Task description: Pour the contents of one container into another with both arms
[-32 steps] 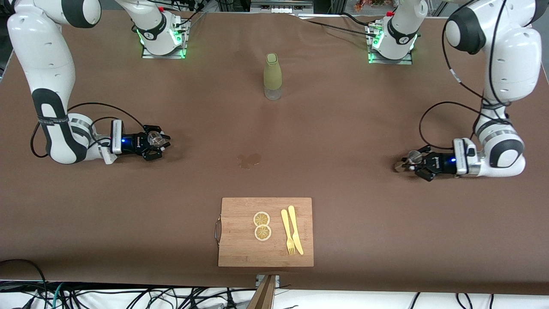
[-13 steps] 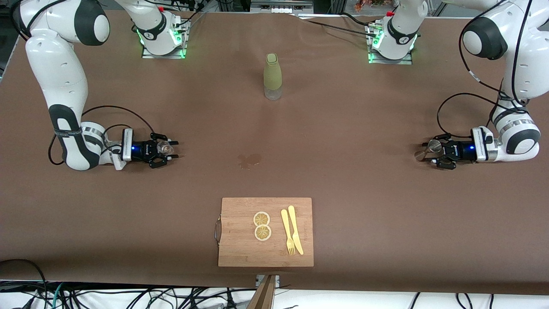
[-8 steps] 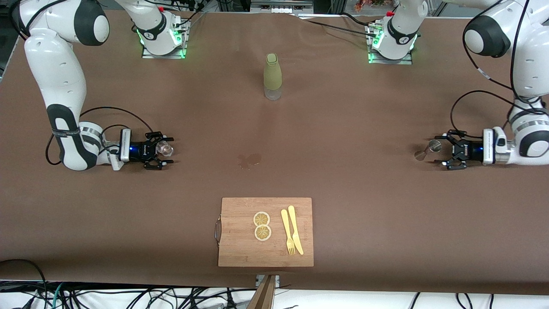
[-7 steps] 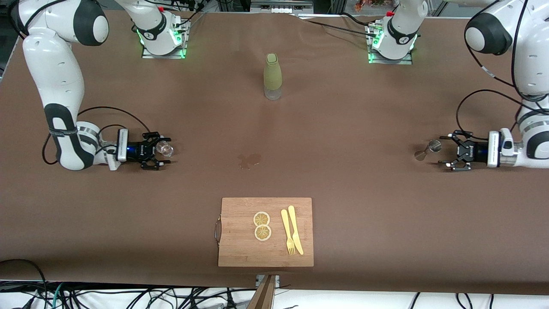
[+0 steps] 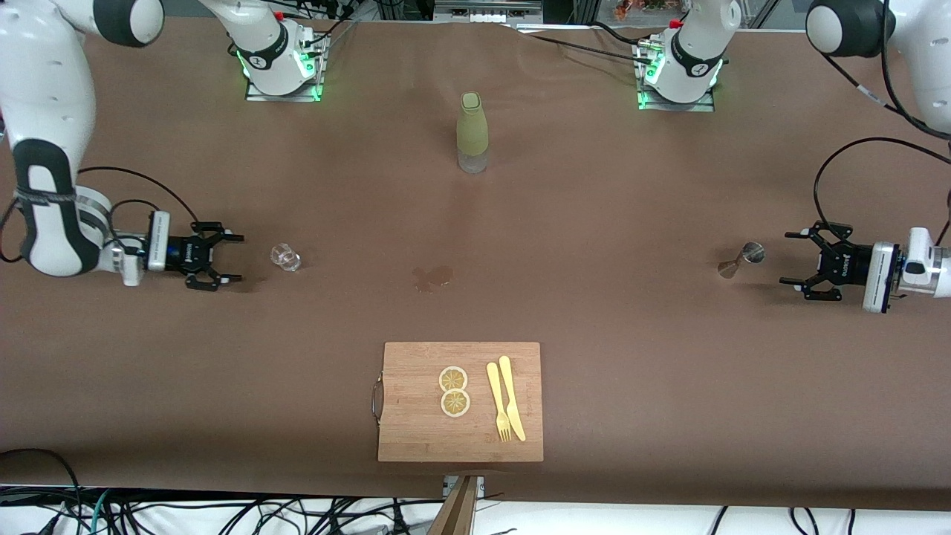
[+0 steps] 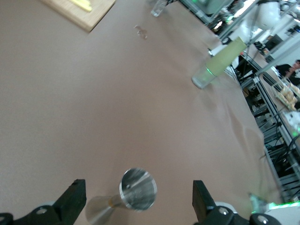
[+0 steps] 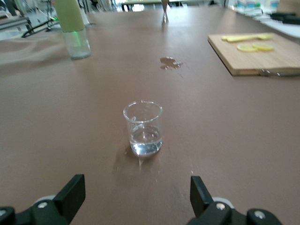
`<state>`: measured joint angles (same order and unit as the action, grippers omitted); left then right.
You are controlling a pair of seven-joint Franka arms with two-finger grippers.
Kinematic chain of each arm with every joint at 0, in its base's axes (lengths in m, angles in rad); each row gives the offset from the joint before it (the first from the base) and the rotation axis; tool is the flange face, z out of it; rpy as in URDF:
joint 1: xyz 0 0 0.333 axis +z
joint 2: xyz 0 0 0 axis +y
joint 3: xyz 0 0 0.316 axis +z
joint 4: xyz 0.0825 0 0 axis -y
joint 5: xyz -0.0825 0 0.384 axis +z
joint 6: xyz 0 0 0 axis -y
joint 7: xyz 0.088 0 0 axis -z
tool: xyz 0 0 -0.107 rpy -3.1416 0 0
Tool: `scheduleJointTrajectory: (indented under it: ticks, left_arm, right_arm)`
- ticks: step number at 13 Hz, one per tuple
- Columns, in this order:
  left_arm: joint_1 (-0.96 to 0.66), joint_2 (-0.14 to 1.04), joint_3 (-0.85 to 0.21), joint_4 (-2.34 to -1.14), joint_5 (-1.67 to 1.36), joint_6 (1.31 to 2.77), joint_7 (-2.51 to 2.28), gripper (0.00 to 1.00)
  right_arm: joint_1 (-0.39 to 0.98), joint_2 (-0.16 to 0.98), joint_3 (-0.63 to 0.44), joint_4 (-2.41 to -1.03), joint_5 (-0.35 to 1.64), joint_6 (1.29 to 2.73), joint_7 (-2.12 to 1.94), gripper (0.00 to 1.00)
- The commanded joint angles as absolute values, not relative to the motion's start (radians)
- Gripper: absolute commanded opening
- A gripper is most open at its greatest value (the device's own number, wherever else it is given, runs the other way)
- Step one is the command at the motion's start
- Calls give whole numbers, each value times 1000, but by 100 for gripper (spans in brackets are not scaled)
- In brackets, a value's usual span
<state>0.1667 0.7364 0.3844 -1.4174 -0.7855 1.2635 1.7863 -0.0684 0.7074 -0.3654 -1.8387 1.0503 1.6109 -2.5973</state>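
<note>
The glass tumbler (image 5: 285, 257) stands upright on the brown table (image 5: 594, 208), toward the right arm's end. In the right wrist view the tumbler (image 7: 143, 128) has a little clear liquid at its bottom. The metal jigger (image 5: 741, 258) stands toward the left arm's end of the table, and in the left wrist view the jigger (image 6: 126, 194) is partly cut off at its lower cone.

The right gripper (image 5: 223, 255) is low over the table near the tumbler, its fingers wide apart, holding nothing and not touching the glass. The left gripper (image 5: 801, 255) is raised near the jigger, also spread wide and empty, apart from the jigger.

Between them a small dark wet spot (image 5: 433, 277) marks the table. The olive-green bottle (image 5: 472, 132) stands farther from the front camera, the cutting board (image 5: 416, 416) nearer, with two lemon slices (image 5: 454, 391) and a yellow fork and knife (image 5: 505, 398).
</note>
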Motion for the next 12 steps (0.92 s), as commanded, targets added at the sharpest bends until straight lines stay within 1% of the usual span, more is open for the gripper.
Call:
scheduleJointTrajectory:
  ticks: [1,2,5,7,9,12]
  left_arm:
    - [103,637,391,-1427,-689,1272,1533,100]
    - [78,602,391,-1427,-658,1282,1425,100]
    - [0,516,387,-1416,-569,1305,1049,100]
    - [-29,483,364,-1387,-506,1318,854,100]
    - [-41,453,307,-1359,-432,1319,658,100]
    - [-44,405,172,-1318,-292,1319,409,100]
  right_arm:
    - [-64,543,-357,-1925,944,1699,-2395,99]
    - [-60,501,-357,-1931,910,1718,-2305,99]
    - [-34,418,-357,-1928,796,1724,-2069,99]
    - [-22,359,-357,-1922,715,1735,-1903,99]
    - [-15,302,-357,-1919,631,1746,-1783,99]
    - [-15,229,-357,-1917,533,1750,-1515,99]
